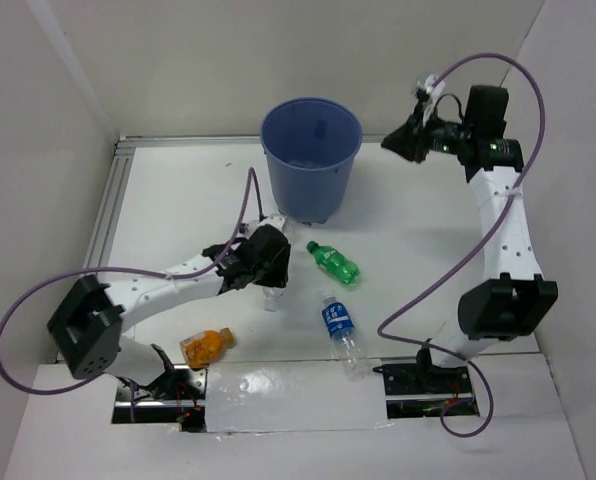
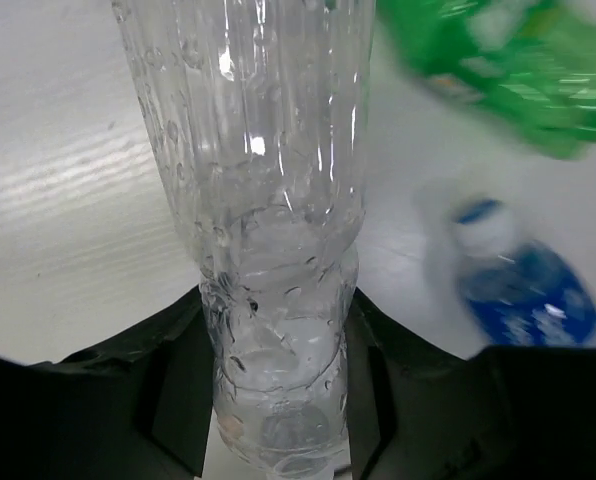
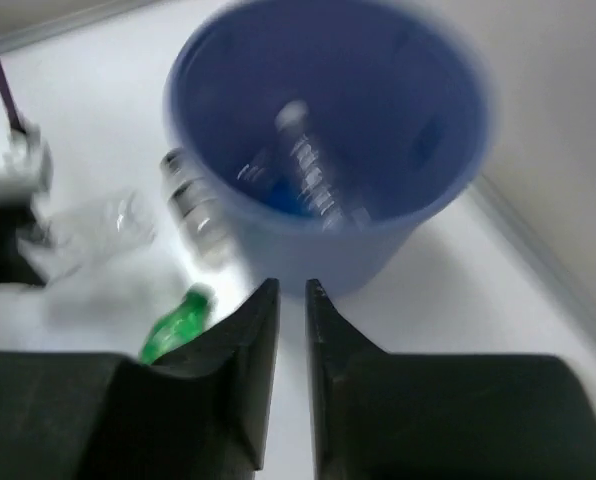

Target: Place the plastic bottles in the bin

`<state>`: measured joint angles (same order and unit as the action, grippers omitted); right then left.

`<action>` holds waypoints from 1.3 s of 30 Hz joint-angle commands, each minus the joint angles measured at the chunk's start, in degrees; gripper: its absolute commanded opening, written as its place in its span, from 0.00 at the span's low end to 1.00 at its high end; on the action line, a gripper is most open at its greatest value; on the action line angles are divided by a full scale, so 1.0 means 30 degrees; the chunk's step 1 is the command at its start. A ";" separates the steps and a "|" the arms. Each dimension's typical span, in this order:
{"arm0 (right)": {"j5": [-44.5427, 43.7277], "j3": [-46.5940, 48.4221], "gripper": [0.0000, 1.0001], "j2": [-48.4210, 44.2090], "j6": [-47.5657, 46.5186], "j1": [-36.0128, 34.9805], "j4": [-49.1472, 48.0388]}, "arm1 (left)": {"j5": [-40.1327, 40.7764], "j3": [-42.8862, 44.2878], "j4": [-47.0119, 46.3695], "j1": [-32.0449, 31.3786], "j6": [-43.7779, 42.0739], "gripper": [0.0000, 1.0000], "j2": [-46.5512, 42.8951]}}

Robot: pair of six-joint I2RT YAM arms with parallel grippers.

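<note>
Left claw (image 2: 278, 360) pinches a clear bottle (image 2: 253, 140) at its narrow part, and the bottle sticks out ahead of the fingers. Green bottle (image 2: 508, 60) lies ahead to its right, blue-labelled bottle (image 2: 528, 295) closer on the right, both blurred. Orange bottle (image 1: 206, 345) sits behind it near the arm base. Right claw (image 3: 291, 300) is empty, fingers almost pressed together. The bin (image 3: 378, 235) is just ahead and below it, with a bottle (image 3: 313, 175) inside.
</note>
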<state>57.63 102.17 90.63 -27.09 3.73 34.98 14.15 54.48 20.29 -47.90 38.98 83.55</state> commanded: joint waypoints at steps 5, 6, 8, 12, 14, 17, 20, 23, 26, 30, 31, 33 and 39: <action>-0.4115 -1.1682 1.00 -0.4660 -0.7002 -0.1737 0.5221 | -0.0677 0.6822 -0.2103 -0.0645 -0.4636 0.02 -0.3302; -0.4701 -1.2428 1.00 -0.4866 -0.6270 -0.2552 0.4083 | -0.0268 0.8339 -0.3035 -0.0645 -0.4963 0.02 -0.3009; -0.5610 -1.3601 1.00 -0.4868 -0.4951 -0.3377 0.3722 | 0.0874 0.9491 -0.4646 -0.0440 -0.5957 0.06 -0.1842; -0.6783 -1.5008 1.00 -0.4077 -0.2313 -0.5453 0.1587 | 0.2572 1.3641 -0.7084 0.0498 -0.6166 0.15 0.1870; -0.8038 -1.5393 1.00 -0.3465 -0.0824 -0.6306 -0.0024 | 0.3712 1.5260 -0.7087 0.1257 -0.6168 0.21 0.3665; -0.9187 -1.5570 1.00 -0.2410 0.0966 -0.7539 -0.1667 | 0.4919 1.8192 -0.6035 0.2165 -0.5585 0.47 0.6773; -1.0240 -1.5570 1.00 -0.1587 0.2637 -0.8125 -0.3131 | 0.4921 1.9836 -0.5245 0.3045 -0.5115 0.79 0.8476; -1.1584 -1.6213 1.00 -0.1208 0.3869 -0.8506 -0.5061 | 0.4689 2.0510 -0.4804 0.3601 -0.5113 0.99 0.8684; -1.3455 -1.6418 1.00 -0.0390 0.4487 -0.9121 -0.6264 | 0.4308 1.9754 -0.4802 0.3603 -0.5403 0.99 0.7488; -1.4552 -1.6625 0.84 0.0374 0.4665 -0.9680 -0.6885 | 0.4306 1.6858 -0.4511 0.2581 -0.7275 0.99 0.3888; -1.4289 -1.6625 0.76 0.0376 0.4491 -0.9680 -0.6885 | 0.4306 1.4646 -0.4509 0.2317 -0.7542 0.99 0.1936; -1.2920 -1.6625 0.50 0.0376 0.3822 -0.9680 -0.6508 | 0.4132 1.1972 -0.3810 0.1701 -0.7545 0.99 -0.0299; -0.4602 -1.5632 0.24 -0.2869 -0.2879 -0.8772 -0.0367 | 0.3307 0.2387 -0.1027 0.1494 -0.3919 0.86 -0.8264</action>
<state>28.21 52.62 88.95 -23.18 -23.49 23.92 24.05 70.19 11.22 -44.12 21.80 63.20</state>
